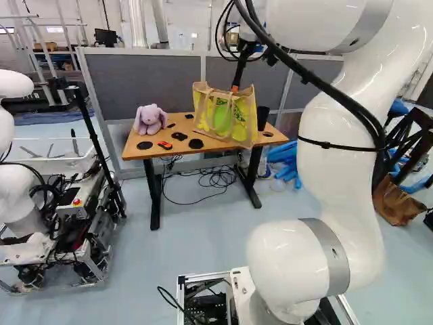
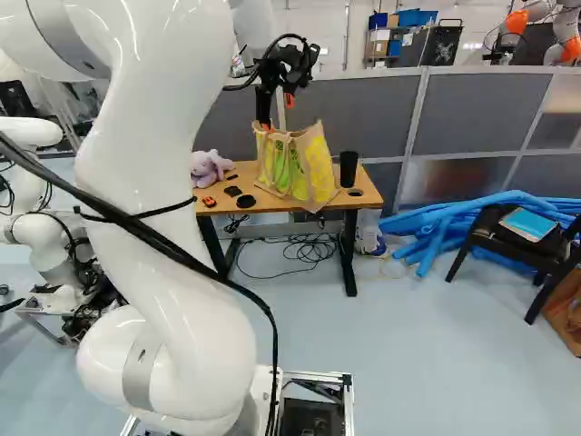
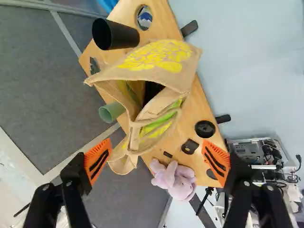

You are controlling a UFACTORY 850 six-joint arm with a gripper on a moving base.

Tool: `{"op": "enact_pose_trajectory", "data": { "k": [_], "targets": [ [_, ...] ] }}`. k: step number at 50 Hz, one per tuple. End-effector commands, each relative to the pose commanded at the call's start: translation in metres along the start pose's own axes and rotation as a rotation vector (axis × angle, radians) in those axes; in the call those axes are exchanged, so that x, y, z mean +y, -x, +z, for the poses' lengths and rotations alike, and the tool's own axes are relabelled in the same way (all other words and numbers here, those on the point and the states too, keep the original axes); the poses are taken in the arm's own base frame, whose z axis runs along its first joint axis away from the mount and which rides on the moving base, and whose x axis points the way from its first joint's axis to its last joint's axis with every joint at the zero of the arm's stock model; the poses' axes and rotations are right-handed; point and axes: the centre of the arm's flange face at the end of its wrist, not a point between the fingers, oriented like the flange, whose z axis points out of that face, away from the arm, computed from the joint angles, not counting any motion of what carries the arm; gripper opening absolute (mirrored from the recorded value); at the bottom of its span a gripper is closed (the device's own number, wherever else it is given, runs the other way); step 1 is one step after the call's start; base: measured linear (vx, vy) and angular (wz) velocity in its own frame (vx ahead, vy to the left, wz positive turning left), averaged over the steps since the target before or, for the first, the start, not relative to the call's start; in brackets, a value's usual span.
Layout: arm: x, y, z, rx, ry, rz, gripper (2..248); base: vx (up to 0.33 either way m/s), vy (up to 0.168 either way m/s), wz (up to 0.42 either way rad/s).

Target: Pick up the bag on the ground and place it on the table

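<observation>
My claw (image 3: 156, 151) is spread wide and grips nothing, with the bag (image 3: 164, 61) upright on the surface (image 3: 200, 104) just below and ahead of my fingers, so I judge straight up is my way clear.

Room shows between the bag (image 2: 313, 168) and plush toy (image 2: 205, 170); a black cup (image 2: 349, 170) crowds the other side

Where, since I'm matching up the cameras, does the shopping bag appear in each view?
Left base view: shopping bag in the upper middle, left of the black cup.
Right base view: upper middle, also left of the cup.
Wrist view: ahead of the open gripper, between cup and plush bunny.
Shared landmark: the black cup.
</observation>
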Motion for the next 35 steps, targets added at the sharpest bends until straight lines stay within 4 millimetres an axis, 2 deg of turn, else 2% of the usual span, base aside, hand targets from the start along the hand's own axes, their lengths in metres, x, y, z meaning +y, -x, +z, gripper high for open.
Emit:
{"op": "enact_pose_trajectory", "data": {
  "k": [19, 35],
  "targets": [
    [0.030, -0.007, 0.025, -0.018, -0.075, -0.202, 247, 0.000, 0.000, 0.000],
    [0.065, -0.016, 0.049, -0.020, -0.154, -0.404, 247, 0.000, 0.000, 0.000]
  ]
}}
